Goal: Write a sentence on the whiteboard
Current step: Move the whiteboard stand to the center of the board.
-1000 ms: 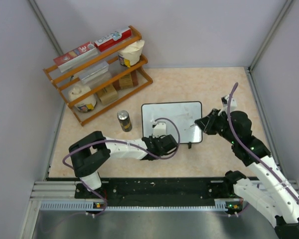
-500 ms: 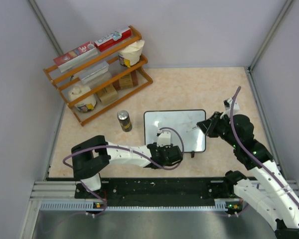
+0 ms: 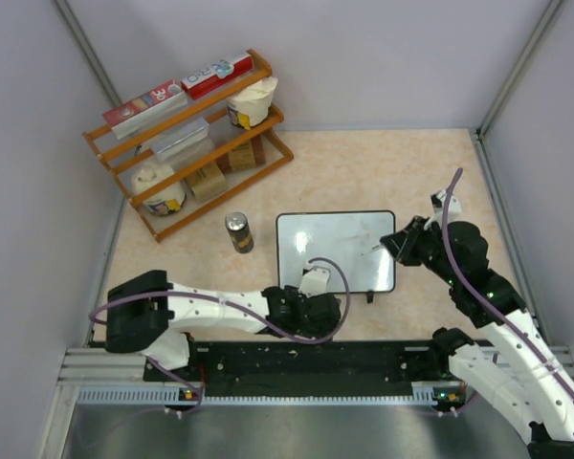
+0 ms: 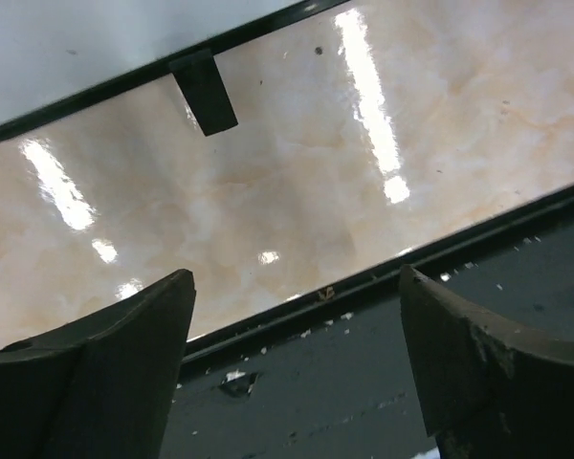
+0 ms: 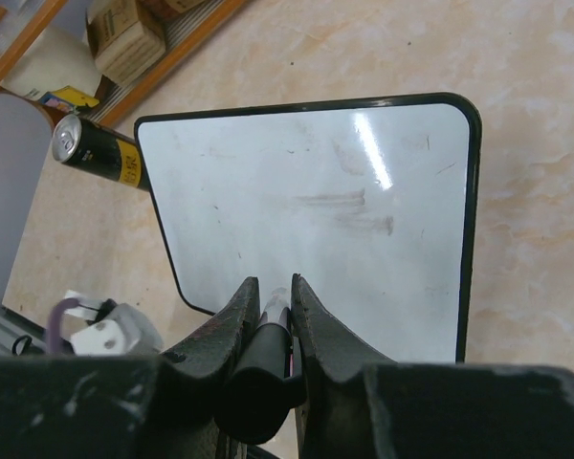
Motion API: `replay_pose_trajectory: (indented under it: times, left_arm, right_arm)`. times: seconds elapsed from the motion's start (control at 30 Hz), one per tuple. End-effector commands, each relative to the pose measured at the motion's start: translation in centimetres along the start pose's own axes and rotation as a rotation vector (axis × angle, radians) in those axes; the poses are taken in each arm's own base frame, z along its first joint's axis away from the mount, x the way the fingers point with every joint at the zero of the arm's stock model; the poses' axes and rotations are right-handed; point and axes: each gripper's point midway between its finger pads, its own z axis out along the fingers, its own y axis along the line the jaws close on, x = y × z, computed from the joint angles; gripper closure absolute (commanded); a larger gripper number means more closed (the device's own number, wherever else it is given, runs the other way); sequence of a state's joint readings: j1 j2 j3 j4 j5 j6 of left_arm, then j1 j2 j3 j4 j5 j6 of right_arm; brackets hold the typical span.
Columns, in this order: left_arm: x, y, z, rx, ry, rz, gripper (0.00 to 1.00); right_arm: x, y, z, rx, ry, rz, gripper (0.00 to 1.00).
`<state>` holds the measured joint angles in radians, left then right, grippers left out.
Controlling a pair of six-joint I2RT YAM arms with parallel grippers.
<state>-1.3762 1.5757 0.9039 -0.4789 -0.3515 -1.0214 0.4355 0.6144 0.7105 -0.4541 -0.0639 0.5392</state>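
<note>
Because the right gripper (image 3: 395, 244) hangs over the right short edge of the whiteboard (image 3: 335, 251), the writing face spreads away from it to the left, and this is plainly the nearer arm. Its fingers are pinched together on a dark-barrelled marker (image 5: 265, 344), whose tip aims down at the near right part of the board. The whiteboard lies flat, face up, in the middle of the beige table (image 3: 411, 172), slightly toward the near edge. Its long axis runs left to right, parallel to that edge. A black foot (image 4: 203, 91) juts from the board's near long side, so the board's bottom faces the arm bases, and I judge lines should run left to right along the long axis. I can make out no letters, only faint grey smears (image 5: 349, 212) right of centre. The left gripper (image 4: 297, 277) sits low by the table's near edge, just short of the board's near side, fingers spread wide and holding nothing. A black drink can (image 5: 91, 151) stands just off the board's far left corner.
</note>
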Motion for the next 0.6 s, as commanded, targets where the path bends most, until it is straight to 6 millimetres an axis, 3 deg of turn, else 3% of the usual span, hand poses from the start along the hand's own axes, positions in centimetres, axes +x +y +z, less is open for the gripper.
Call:
replay_pose_trajectory:
  times: [0.0, 0.07, 0.1, 0.3, 0.37, 0.4, 0.43, 0.5, 0.57]
  left_arm:
    - [-4.3, -0.6, -4.7, 0.138, -0.122, 0.028, 0.07]
    - [-5.9, -0.2, -5.9, 0.174, -0.148, 0.056, 0.05]
    - [-7.9, 0.7, -6.8, 0.193, -0.180, 0.015, 0.04]
    - [-14.1, 4.4, -9.7, 0.315, -0.299, -0.020, 0.02]
    - [-14.7, 5.0, -10.1, 0.366, -0.302, -0.012, 0.01]
    - [-15.9, 6.5, -10.1, 0.360, -0.323, -0.054, 0.01]
    - [-15.4, 6.4, -10.3, 0.420, -0.283, -0.053, 0.01]
    - [-15.8, 8.5, -9.7, 0.419, -0.268, -0.105, 0.01]
    - [-15.0, 8.5, -9.5, 0.496, -0.229, -0.099, 0.01]
  right_arm:
    - [-1.7, 0.9, -0.7, -0.026, -0.058, -0.028, 1.00]
    - [-1.7, 0.9, -0.7, -0.024, -0.056, -0.026, 1.00]
    - [-1.7, 1.0, -0.7, -0.027, -0.055, -0.028, 1.00]
    - [-1.3, 1.1, -0.4, -0.034, -0.034, -0.025, 1.00]
    - [-1.2, 1.1, -0.3, -0.037, -0.029, -0.026, 1.00]
    - [-1.2, 1.1, -0.3, -0.038, -0.025, -0.028, 1.00]
    - [-1.1, 1.2, -0.3, -0.043, -0.019, -0.029, 1.00]
    - [-1.1, 1.3, -0.3, -0.050, -0.018, -0.033, 1.00]
    - [-1.0, 1.4, -0.2, -0.055, -0.011, -0.034, 1.00]
